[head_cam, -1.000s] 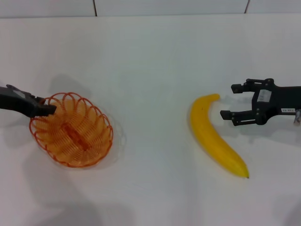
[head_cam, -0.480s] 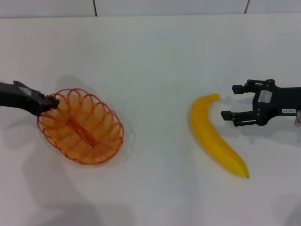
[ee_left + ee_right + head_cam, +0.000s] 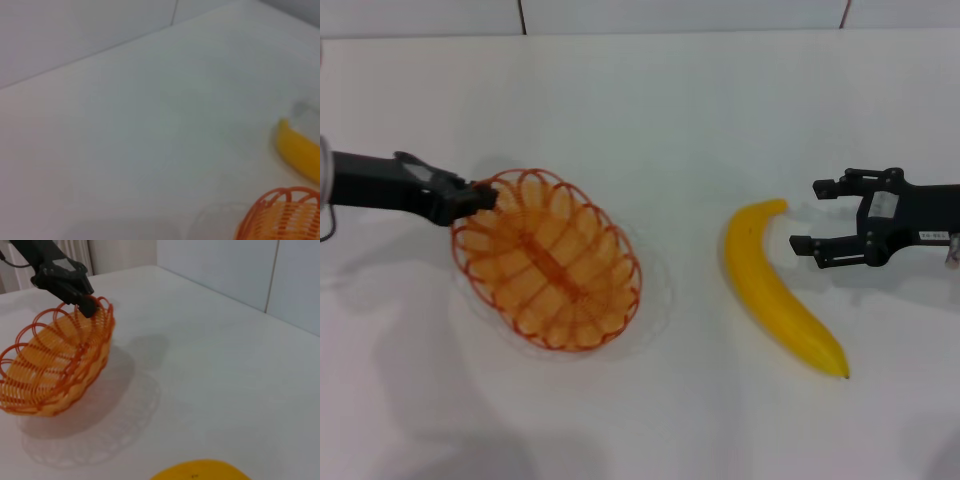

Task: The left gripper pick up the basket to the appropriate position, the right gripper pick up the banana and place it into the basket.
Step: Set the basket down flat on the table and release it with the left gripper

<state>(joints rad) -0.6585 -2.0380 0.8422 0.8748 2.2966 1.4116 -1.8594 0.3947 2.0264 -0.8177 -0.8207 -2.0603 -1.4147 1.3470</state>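
Note:
The orange wire basket (image 3: 548,260) hangs tilted a little above the white table, left of centre. My left gripper (image 3: 485,197) is shut on its far-left rim. The right wrist view shows the same grip (image 3: 85,302), with the basket (image 3: 55,362) off the table and its shadow beneath. The yellow banana (image 3: 775,285) lies flat on the table at the right. My right gripper (image 3: 806,214) is open just right of the banana's upper end, not touching it. The left wrist view shows part of the basket rim (image 3: 282,215) and one end of the banana (image 3: 299,152).
The white table (image 3: 650,120) runs back to a tiled wall (image 3: 620,15). A stretch of bare table lies between the basket and the banana. The banana's edge also shows in the right wrist view (image 3: 200,471).
My left gripper has carried the basket to the right, toward the table's middle, and it now tilts more. The right gripper and the banana have not moved.

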